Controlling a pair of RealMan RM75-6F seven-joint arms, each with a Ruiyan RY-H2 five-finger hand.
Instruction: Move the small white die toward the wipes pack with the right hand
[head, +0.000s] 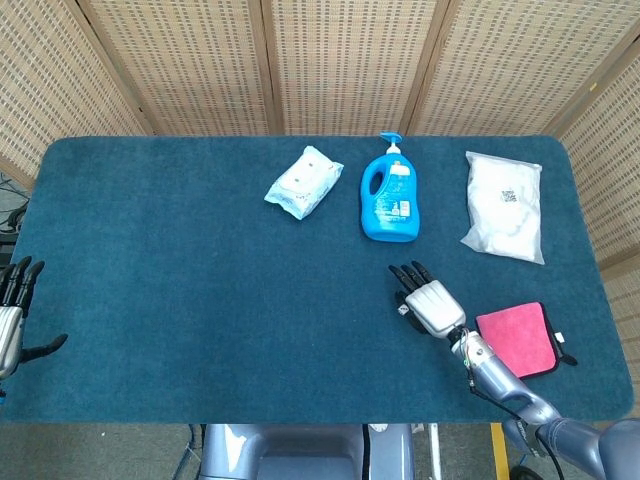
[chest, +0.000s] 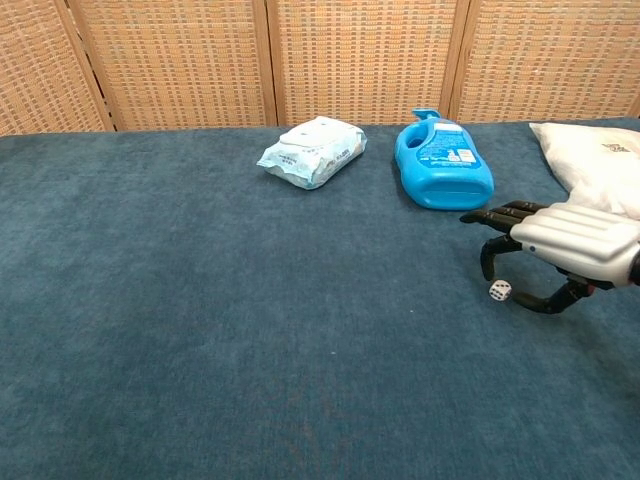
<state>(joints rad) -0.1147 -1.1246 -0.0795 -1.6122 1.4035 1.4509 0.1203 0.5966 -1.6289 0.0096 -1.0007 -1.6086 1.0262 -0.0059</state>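
The small white die (chest: 500, 291) lies on the blue table cloth, right of centre. My right hand (chest: 548, 247) hovers over it, fingers curved down behind it and thumb curled in front, with a gap on both sides. In the head view the die still shows at the right hand's left edge. The white and pale blue wipes pack (head: 303, 182) (chest: 312, 151) lies far off to the back left of the die. My left hand (head: 12, 316) stays at the table's left edge, fingers spread, holding nothing.
A blue detergent bottle (head: 390, 195) (chest: 442, 172) lies just behind the right hand. A white plastic bag (head: 505, 205) (chest: 585, 160) sits at the back right. A pink cloth (head: 520, 338) lies right of the hand near the front edge.
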